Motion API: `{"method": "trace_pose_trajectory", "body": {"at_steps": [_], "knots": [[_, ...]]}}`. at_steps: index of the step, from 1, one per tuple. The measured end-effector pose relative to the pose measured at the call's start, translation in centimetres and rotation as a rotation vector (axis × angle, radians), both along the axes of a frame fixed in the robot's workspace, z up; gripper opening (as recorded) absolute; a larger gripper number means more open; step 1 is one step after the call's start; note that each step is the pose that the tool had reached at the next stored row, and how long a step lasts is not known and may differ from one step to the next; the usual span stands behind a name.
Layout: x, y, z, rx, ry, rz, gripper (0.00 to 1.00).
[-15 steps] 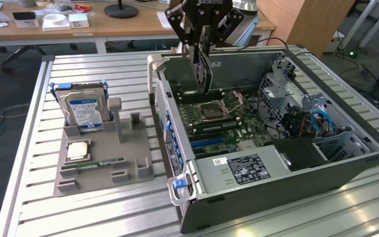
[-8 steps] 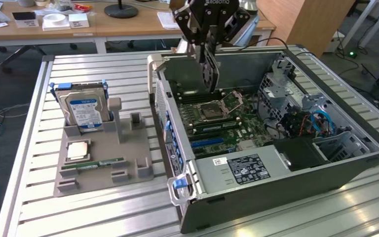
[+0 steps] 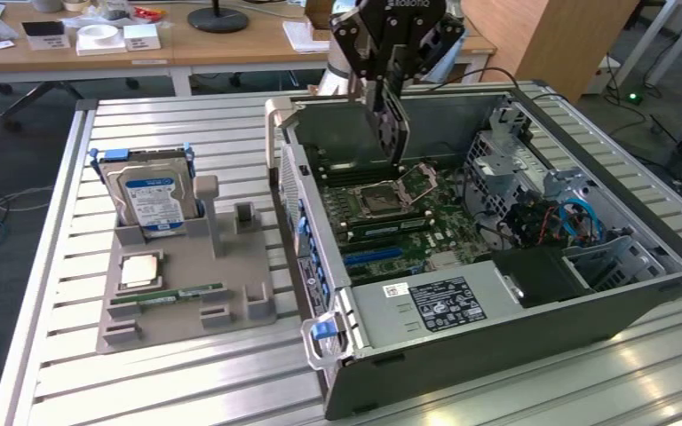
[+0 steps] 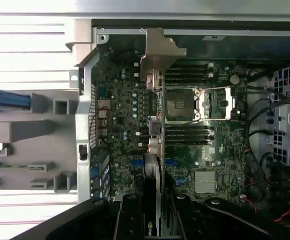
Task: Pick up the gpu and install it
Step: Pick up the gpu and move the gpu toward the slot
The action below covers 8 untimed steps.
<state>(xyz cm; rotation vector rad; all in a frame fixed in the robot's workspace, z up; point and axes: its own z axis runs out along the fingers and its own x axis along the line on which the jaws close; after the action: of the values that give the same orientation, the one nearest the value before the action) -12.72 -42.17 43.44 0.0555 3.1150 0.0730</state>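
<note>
While the arm hangs over the open case: black two-fingered tool [image 3: 386, 84] points down at the case's far end.
Tool state: partly closed, fingers [image 4: 131, 220] clamped on both faces of the gpu, gripping its upper edge.
Gpu: gpu [image 3: 391, 124], a thin flat black expansion card, held upright on edge, silver metal bracket [image 4: 159, 52] at its far end.
Gpu place: over the green motherboard [image 3: 418, 222], just beside the silver processor socket [image 4: 179, 105]; whether it touches the board, I cannot tell.
Case: dark grey metal computer case [image 3: 531, 337], open on top, on the exterior view's right.
Holder: grey plastic parts holder [image 3: 241, 266] on the exterior view's left, well apart from the tool; it carries a boxy hard drive [image 3: 152, 200] with a blue-white label, a square silver processor chip [image 3: 142, 269] and a narrow green RAM stick [image 3: 181, 293].
Table: slatted silver metal table [image 3: 175, 382] under everything.
</note>
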Motion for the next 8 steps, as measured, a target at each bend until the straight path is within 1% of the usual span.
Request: {"method": "trace_pose_trajectory", "body": {"at_steps": [8], "knots": [[1.6, 0.12, 0.0, 0.0001, 0.0, 0.0, 0.26]]}}
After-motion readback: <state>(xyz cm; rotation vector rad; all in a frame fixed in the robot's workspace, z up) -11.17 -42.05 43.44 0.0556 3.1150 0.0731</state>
